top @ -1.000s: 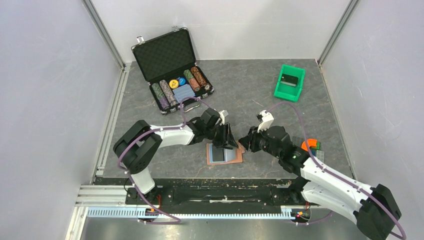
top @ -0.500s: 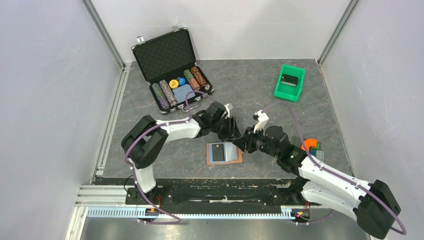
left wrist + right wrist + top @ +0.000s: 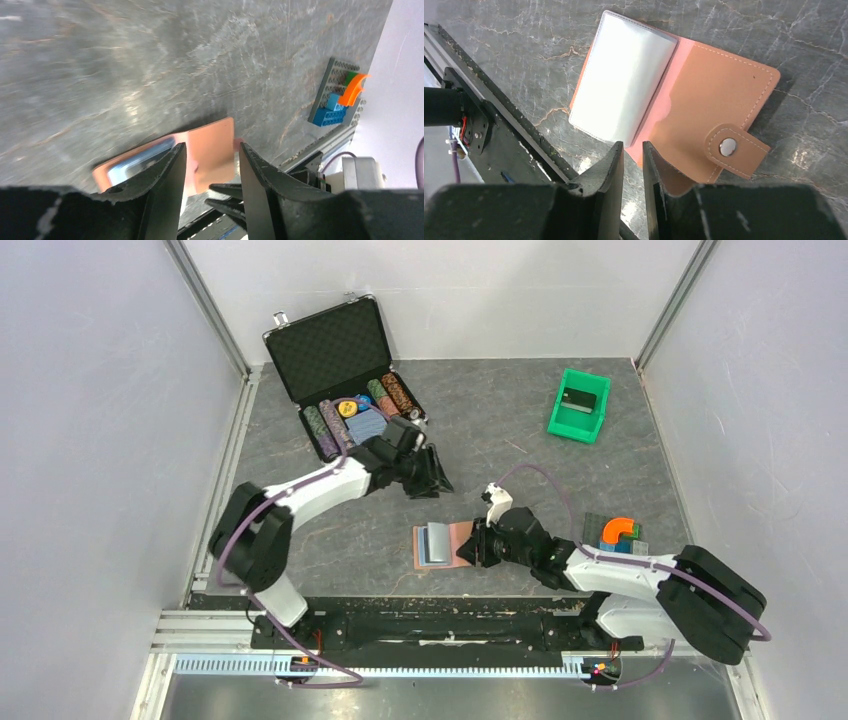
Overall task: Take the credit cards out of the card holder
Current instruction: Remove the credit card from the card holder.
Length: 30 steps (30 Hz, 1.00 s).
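Card holder (image 3: 445, 545) lies spread open and flat on the counter (image 3: 520, 440), right under and just ahead of the right gripper (image 3: 468, 552), which sits low at the holder's brown half. From the right wrist, that gripper's tips are over the holder's near edge, approx. at the fold. The stack of pale sleeves (image 3: 624, 80) is to one side of them, and the plain brown flap w/ snap tab (image 3: 734, 148) to the other. The jaws are nearly together, w/ only a thin slit btwn them and nothing in it. Prob. reason: narrow tips suit pinning the flap down or slipping in at the fold, so the holder doesn't slide or fold shut while the sleeves get worked. Actual contact w/ the leather can't be confirmed.

The left gripper (image 3: 432, 480) hangs well apart from the holder, close to the chip case (image 3: 345, 380). In its wrist view the holder shows beyond it, through the gap btwn its fingers. It is moderately open w/ nothing visible in the gap. It is likely moving away to give the right arm room while staying ready for a pull.

Dark credit cards show in the holder and in the green bin. The top sleeve looks pale and blank, but a dark card shows in the blue-edged sleeve beside it. Lying open w/ sleeves up makes sense, since the pockets are exposed for reach from above.
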Tool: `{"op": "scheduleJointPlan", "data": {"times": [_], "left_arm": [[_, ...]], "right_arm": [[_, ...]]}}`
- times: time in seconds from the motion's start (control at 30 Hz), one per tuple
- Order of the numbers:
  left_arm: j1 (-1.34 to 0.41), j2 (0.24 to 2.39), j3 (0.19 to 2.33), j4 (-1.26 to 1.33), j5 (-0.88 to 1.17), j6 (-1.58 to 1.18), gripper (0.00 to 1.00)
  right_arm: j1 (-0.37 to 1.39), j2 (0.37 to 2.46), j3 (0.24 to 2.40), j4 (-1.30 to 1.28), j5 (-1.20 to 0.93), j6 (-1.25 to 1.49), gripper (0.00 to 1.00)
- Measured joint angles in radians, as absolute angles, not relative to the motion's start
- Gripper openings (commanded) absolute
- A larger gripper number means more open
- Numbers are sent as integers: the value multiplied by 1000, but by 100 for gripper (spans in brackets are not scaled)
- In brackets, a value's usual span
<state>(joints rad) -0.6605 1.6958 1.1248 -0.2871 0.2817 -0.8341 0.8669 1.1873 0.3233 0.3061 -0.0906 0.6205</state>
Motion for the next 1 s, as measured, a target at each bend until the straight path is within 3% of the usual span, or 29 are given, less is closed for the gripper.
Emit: {"op": "scheduleJointPlan", "data": {"times": [0.17,0.3,0.5,1.0], "left_arm": [[-612,1509,1055,-379,188,-780,51],[-610,1412,948,-418,150,-757,45],[-610,1401,814,-439,149,-744,36],[-619,1452,765,-267,294,-744,34]], "right_arm": [[880,1210,325,343,-89,630,26],[903,1214,350,338,-80,635,25],[938,1220,427,329,-56,637,25],[931,1254,446,268,78,593,19]]}}
